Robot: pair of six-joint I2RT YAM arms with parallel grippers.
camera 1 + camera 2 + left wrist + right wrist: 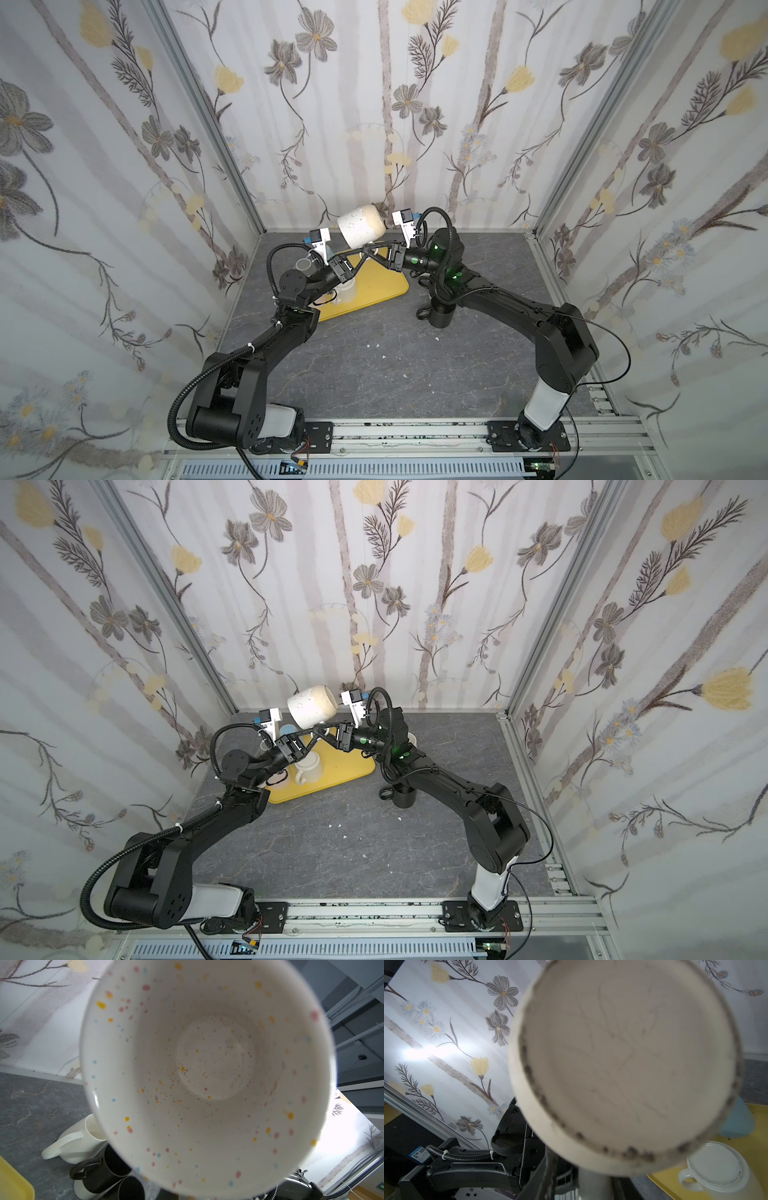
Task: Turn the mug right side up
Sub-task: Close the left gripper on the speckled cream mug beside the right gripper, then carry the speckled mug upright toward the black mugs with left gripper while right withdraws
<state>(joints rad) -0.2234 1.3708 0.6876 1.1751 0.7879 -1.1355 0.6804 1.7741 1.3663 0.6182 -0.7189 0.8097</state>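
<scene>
Holding: the left pincer [360, 252] [311, 732] is closed on the handle of the mug [360, 226] [311, 706], which has nothing beneath it except the two pincers' tips.
Mug place: in the air and lying on its side, above the far end of the tray [382, 286] [349, 766], close to the back wall.
Mug facing: the left wrist view looks into its speckled inside [207, 1076]; the right wrist view shows its bare base [623, 1059].
Right pincer [376, 250] [326, 730]: its tips meet the left pincer's tips under the mug. I cannot tell whether it is spread or pinching.
Tray: yellow and flat on the grey table [374, 374], left of the middle.
On the tray: a white mug [309, 766] [720, 1169] stands bottom up. A blue cup [286, 730] [737, 1124] sits towards the far edge.
Off the tray: a black mug [440, 316] [404, 798] stands on the table under the right arm [498, 299], apart from the tray.
Left wrist view: two dark mugs [104, 1169] and a second white mug [83, 1140] crowd together on the table.
In the way: the mug fills both wrist views and hides the pincers' tips. The left arm [291, 328] covers the tray's near left part and, in a top view, much of the white mug.
</scene>
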